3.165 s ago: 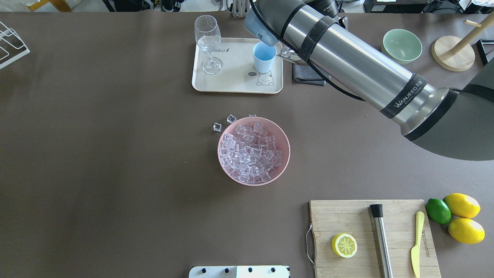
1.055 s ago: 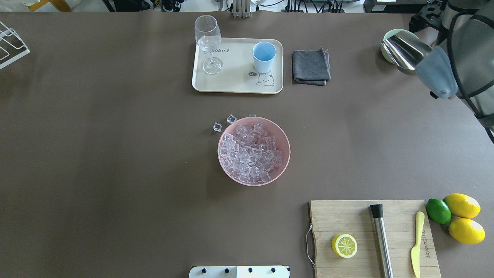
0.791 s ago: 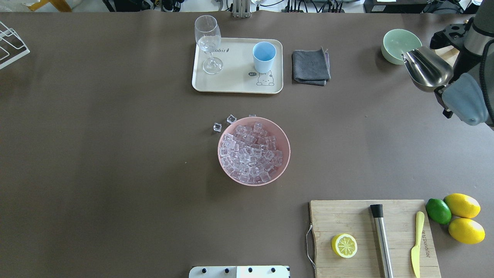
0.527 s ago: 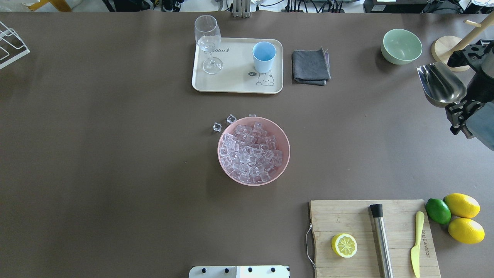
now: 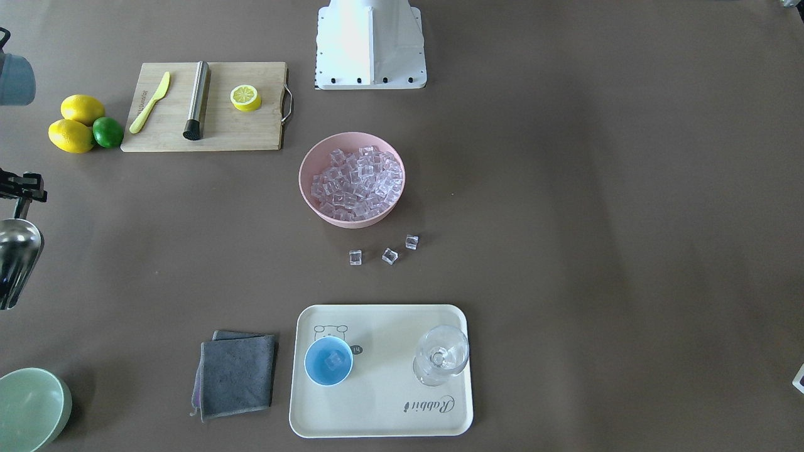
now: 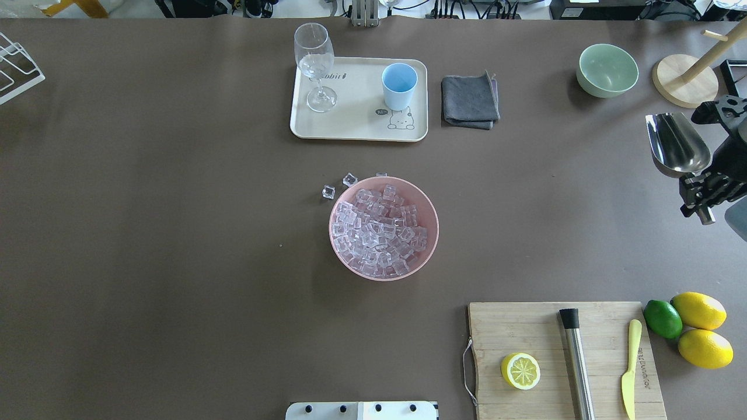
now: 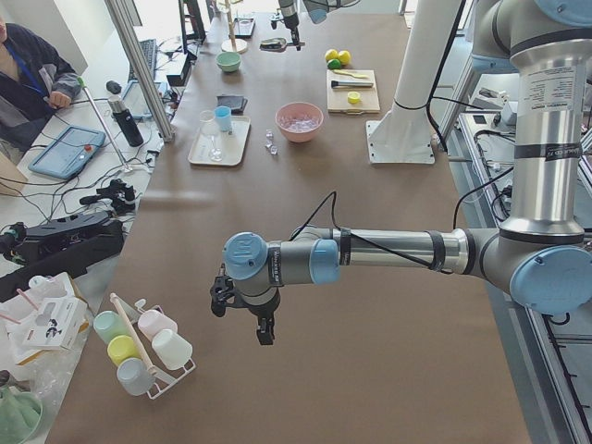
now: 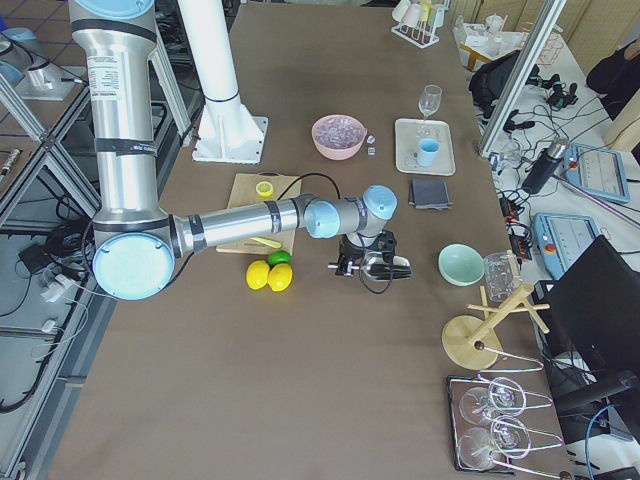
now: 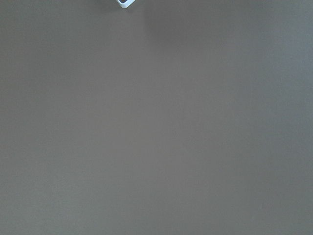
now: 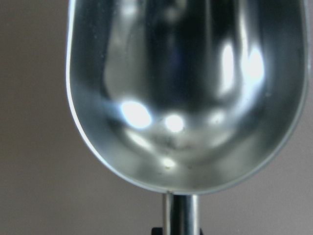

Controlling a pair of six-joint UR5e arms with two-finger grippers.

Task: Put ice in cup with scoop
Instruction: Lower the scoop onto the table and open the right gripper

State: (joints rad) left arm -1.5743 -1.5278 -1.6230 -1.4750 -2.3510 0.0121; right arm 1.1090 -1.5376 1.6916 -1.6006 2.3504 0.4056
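Observation:
The ice (image 6: 383, 228) fills a pink bowl (image 6: 433, 210) at the table's middle, with three loose cubes (image 5: 389, 255) beside it. The light-blue cup (image 6: 400, 85) stands on a cream tray (image 6: 356, 125) and holds an ice cube (image 5: 331, 360). My right gripper (image 6: 702, 191) is shut on the handle of the steel scoop (image 6: 677, 144) at the table's right edge. The scoop's trough is empty in the right wrist view (image 10: 186, 93). My left gripper (image 7: 248, 310) shows only in the exterior left view, over bare table; it is empty, but I cannot tell whether it is open or shut.
A wine glass (image 6: 315, 64) stands on the tray. A grey cloth (image 6: 470, 100), a green bowl (image 6: 607, 70) and a wooden stand (image 6: 686, 79) are at the back right. A cutting board (image 6: 543, 326) holds a lemon half, steel rod and knife; lemons and a lime (image 6: 662, 318) lie beside it.
My right arm has swung away from the cup to the table's right edge and drawn back towards the robot, carrying the empty scoop.

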